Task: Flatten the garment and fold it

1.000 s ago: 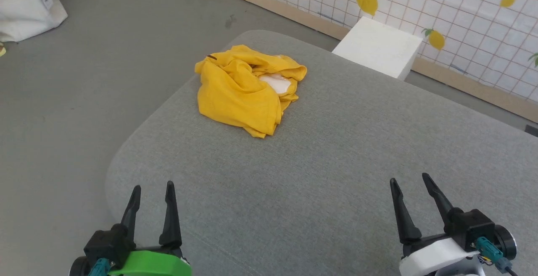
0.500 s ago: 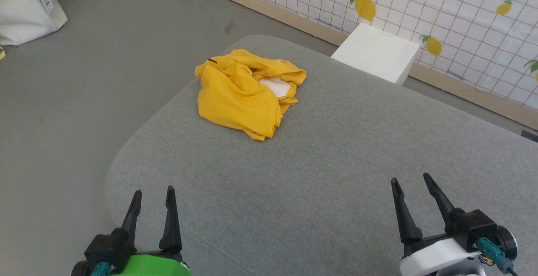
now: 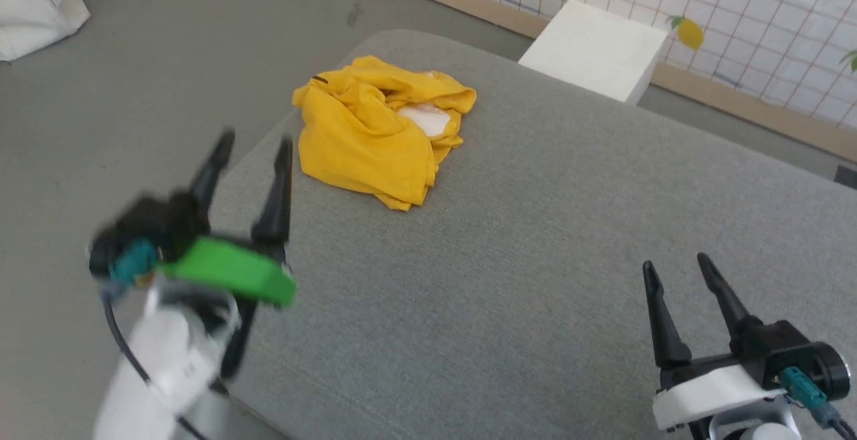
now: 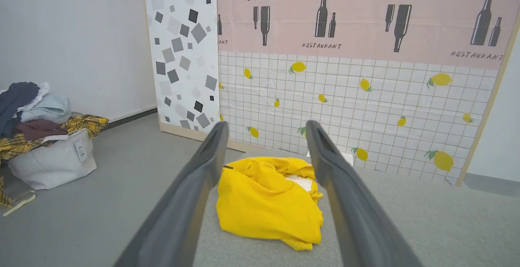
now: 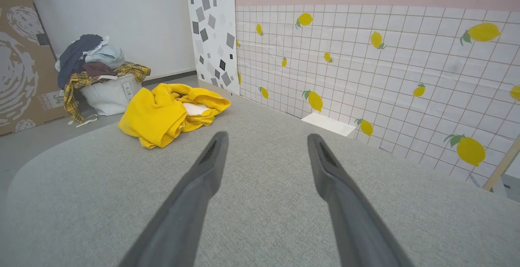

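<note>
The garment (image 3: 375, 135) is a bright yellow shirt lying crumpled in a heap near the far left corner of the grey padded table (image 3: 535, 239), with a white patch showing in its folds. My left gripper (image 3: 258, 142) is open and raised over the table's left edge, a short way short of the heap, blurred by motion. In the left wrist view the garment (image 4: 268, 202) lies ahead between the spread fingers. My right gripper (image 3: 676, 266) stands open and empty at the lower right. In the right wrist view the garment (image 5: 166, 112) lies far off to the upper left.
A white box (image 3: 592, 51) stands on the floor beyond the table's far edge, against a tiled wall with lemon prints (image 3: 756, 18). A white bag heaped with clothes (image 4: 44, 137) sits on the grey floor to the left.
My left gripper has risen from the lower left and moved forward toward the garment, still open. The head view has shifted a little. The right gripper has stayed about where it was.
</note>
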